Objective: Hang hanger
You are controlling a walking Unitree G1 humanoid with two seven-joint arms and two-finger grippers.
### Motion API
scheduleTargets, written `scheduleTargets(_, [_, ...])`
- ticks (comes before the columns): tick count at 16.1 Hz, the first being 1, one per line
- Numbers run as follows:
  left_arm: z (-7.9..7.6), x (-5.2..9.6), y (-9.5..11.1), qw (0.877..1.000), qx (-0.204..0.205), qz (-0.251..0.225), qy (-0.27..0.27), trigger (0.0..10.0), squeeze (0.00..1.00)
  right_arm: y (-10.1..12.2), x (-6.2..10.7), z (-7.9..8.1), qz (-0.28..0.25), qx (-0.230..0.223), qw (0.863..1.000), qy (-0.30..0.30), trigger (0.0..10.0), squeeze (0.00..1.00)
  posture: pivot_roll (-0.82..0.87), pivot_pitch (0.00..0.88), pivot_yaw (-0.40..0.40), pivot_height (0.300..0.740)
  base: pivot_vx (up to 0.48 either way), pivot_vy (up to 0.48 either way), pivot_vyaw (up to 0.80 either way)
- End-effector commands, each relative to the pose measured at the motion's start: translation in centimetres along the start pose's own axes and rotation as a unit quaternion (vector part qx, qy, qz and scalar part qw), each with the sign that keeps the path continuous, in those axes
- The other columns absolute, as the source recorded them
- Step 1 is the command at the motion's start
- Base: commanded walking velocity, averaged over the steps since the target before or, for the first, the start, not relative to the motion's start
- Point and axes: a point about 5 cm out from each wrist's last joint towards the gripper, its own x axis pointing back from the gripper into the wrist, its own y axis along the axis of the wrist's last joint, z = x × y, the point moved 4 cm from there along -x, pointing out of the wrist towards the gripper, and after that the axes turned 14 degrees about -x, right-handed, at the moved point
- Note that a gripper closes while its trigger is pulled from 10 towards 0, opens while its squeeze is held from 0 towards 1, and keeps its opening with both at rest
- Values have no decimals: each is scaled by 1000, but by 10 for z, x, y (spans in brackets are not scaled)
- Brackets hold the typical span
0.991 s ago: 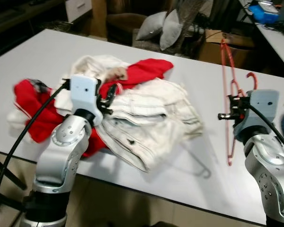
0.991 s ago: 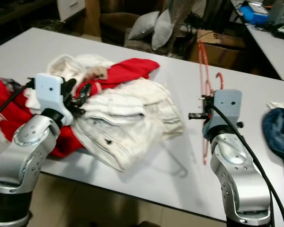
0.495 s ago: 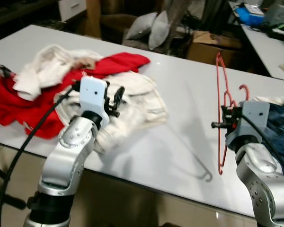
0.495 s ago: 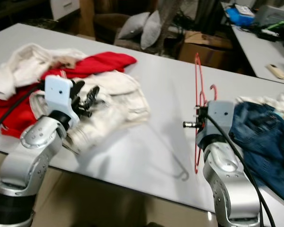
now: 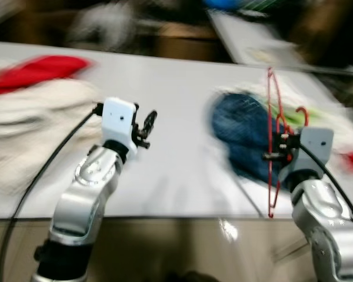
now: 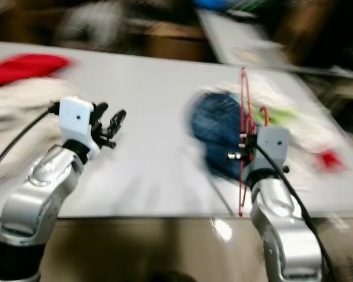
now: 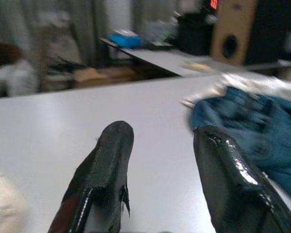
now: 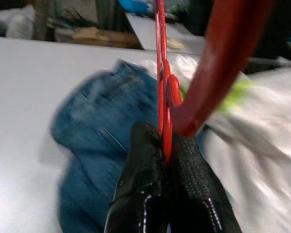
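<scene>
A thin red wire hanger stands upright at the right, its hook curling beside my right wrist. My right gripper is shut on the hanger's neck, held above the white table. My left gripper floats over the middle of the table with its two black fingers apart and nothing between them. The eye views are heavily blurred.
A blue denim garment lies on the table behind the hanger, with pale and green cloth past it. A white and red clothes pile sits at the left. The table's front edge runs just below both arms.
The whole view has swung to the right and blurred; the clothes pile slid to the left and the denim came to the centre. Both arms keep their pose, the right still holding the hanger.
</scene>
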Motion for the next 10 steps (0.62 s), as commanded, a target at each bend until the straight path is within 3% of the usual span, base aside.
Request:
scheduleTargets(1, [-5, 0, 2, 1000, 5, -5, -5, 10000, 0, 5, 1, -5, -8, 14, 1000, -6, 10000, 0, -5, 61, -79, 740, 0, -345, -800])
scheduleTargets(4, [-9, 3, -5, 1000, 9, 3, -5, 10000, 0, 7, 1, -8, -8, 21, 1000, -9, 10000, 0, -18, 59, -79, 740, 0, -192, -719])
scheduleTargets(5, [-9, 2, -8, 1000, 22, 13, -1, 10000, 0, 6, 3, -8, -7, 29, 1000, -8, 10000, 0, -18, 58, -80, 740, 0, 0, 0])
scheduleTargets(7, [-13, 4, -2, 1000, -5, -12, -11, 10000, 0, 4, 3, -8, -3, 52, 999, -5, 10000, 0, -18, 55, -82, 740, 0, 0, 0])
scheduleTargets(10, [-17, 7, -10, 1000, 17, 0, -13, 10000, 0, -1, 3, -9, 2, 52, 999, -15, 10000, 0, -14, 45, -85, 740, 0, 0, 0])
